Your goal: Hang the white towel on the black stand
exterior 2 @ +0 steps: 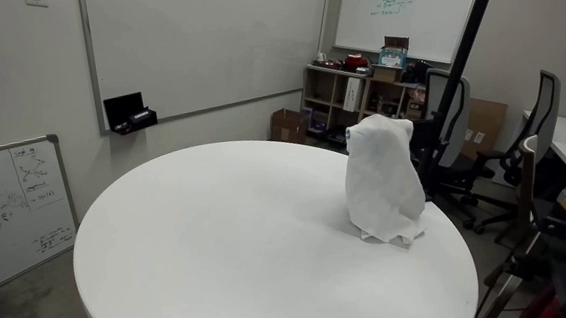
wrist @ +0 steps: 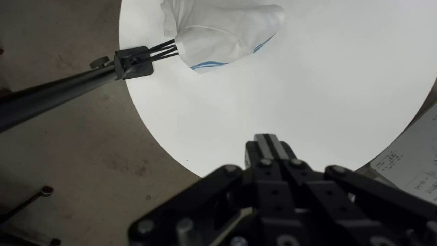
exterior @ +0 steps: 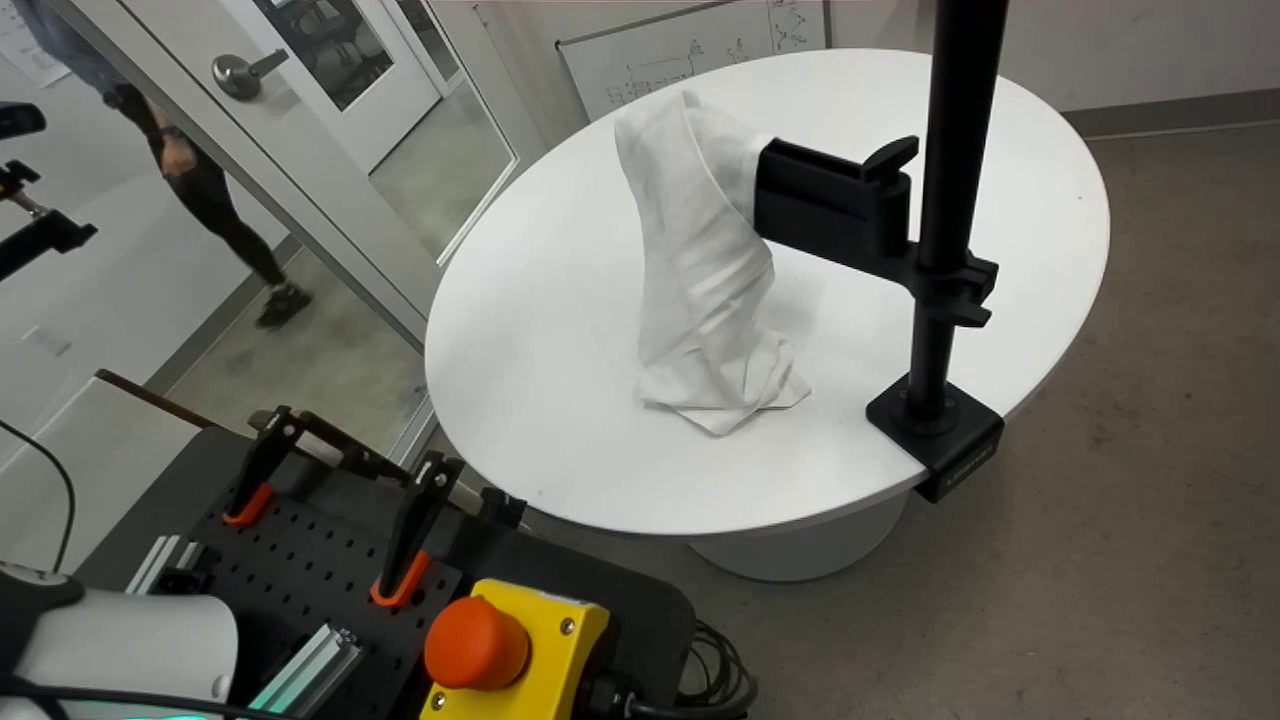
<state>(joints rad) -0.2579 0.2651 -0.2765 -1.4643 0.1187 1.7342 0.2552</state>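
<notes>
Pressing my black two-fingered gripper (wrist: 267, 136) together, I see the white cloth towel (exterior: 700, 265) upper centre in an exterior view, hanging from the black pole stand's arm, long axis near-vertical, corner pointing down

Whiteboard handwriting (exterior 2: 388, 2) illegible, stand base lettering (exterior: 969, 466) unreadable

Soft light leaves faint shadows on the table (exterior 2: 270, 262)

Gripper (wrist: 269, 142) closed, fingertips (wrist: 262, 145) together
</notes>
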